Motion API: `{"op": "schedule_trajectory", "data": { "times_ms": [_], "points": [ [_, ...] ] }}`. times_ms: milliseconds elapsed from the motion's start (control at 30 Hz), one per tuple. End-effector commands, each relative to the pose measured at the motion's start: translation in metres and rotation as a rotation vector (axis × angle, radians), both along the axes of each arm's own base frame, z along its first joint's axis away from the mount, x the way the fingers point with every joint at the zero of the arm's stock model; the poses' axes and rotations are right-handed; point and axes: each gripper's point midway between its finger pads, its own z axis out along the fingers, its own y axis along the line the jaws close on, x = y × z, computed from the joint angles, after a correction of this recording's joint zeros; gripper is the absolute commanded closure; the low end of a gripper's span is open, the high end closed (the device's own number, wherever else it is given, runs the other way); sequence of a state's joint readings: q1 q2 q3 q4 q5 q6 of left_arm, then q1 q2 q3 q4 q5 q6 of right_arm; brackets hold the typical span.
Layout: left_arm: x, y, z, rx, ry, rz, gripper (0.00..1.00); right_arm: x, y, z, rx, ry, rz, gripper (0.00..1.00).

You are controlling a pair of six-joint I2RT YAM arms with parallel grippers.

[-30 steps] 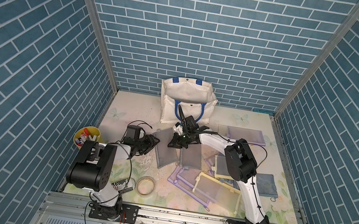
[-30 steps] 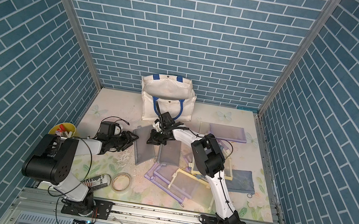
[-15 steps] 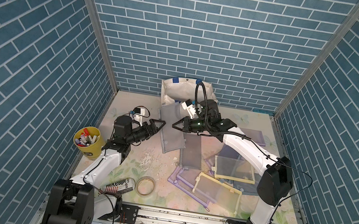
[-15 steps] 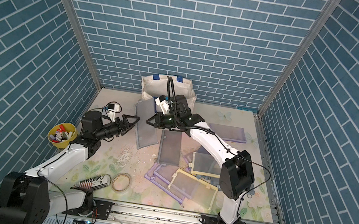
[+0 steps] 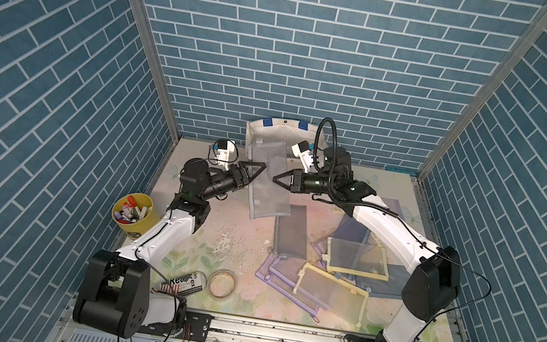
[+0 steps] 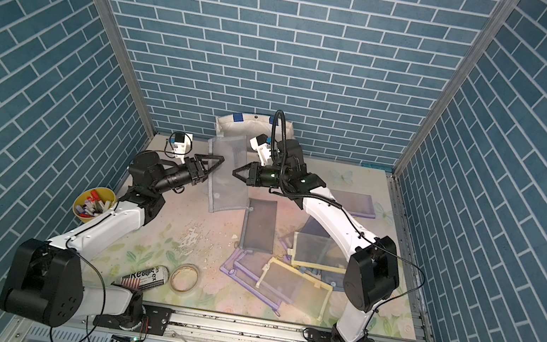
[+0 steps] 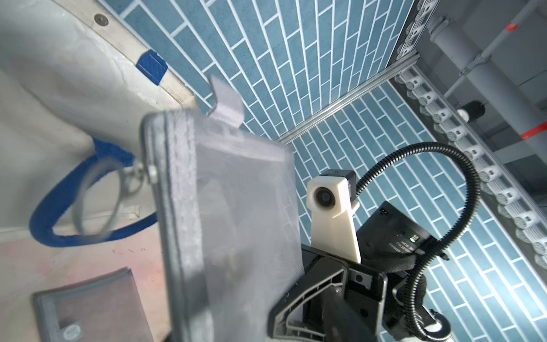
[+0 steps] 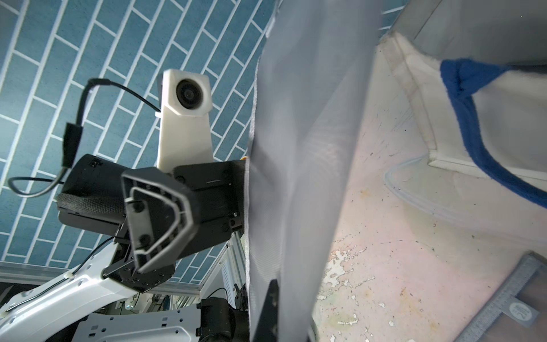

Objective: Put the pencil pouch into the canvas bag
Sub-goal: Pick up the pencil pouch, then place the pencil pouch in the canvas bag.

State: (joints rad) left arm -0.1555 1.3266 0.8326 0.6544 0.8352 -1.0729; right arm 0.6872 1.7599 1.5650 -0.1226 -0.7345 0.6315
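Showing translucent grey mesh, the pencil pouch (image 5: 268, 197) has grey fabric edging.

Bench (image 5: 206, 213): pale floral print, with a worn patch (image 5: 225, 242) mid-surface.
Back edge, by the wall: off-white bag (image 5: 271, 129).
Left edge: yellow cup (image 5: 136, 230) of markers.
Front left: can (image 5: 183, 282) on its side, tape roll (image 5: 211, 282) just beside it.
Centre: grey pouch (image 5: 292, 232), flat.
To its right: overlapping heap, yellow-trimmed pouches (image 5: 356, 261) on purple-trimmed pouches (image 5: 275, 276).
Back right: purple pouch (image 5: 389, 207), flat.
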Motion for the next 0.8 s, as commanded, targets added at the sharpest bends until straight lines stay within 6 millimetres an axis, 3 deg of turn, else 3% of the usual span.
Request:
{"op": "schedule_trajectory", "data": {
  "times_ms": [0,133,167,233,333,400,533,767],
  "points": [
    [0.003,-0.004,0.025,-0.002,-0.086,-0.021,0.68,0.000,-0.009,0.019,0.045,-0.035,-0.010,1.00],
    [0.009,-0.004,0.034,0.030,-0.116,-0.013,0.97,0.010,-0.022,0.013,-0.004,-0.018,-0.073,1.00],
    [0.011,-0.005,0.038,0.056,-0.134,-0.013,1.00,0.013,-0.025,0.011,-0.024,-0.017,-0.086,0.91],
    [0.013,-0.005,0.044,0.128,-0.168,-0.004,1.00,0.019,-0.034,0.003,-0.099,0.004,-0.127,0.73],
    [0.024,-0.001,0.057,0.311,-0.232,0.037,1.00,0.025,-0.052,-0.005,-0.199,0.063,-0.167,0.59],
    [0.037,-0.001,0.063,0.460,-0.260,0.059,1.00,0.026,-0.067,-0.005,-0.242,0.064,-0.208,0.50],
    [0.071,-0.013,0.082,0.681,-0.351,0.062,1.00,0.024,-0.101,-0.006,-0.330,0.062,-0.281,0.16],
    [0.139,-0.050,0.118,1.098,-0.652,0.136,1.00,0.017,-0.151,-0.021,-0.409,0.120,-0.363,0.11]
  ]
}}
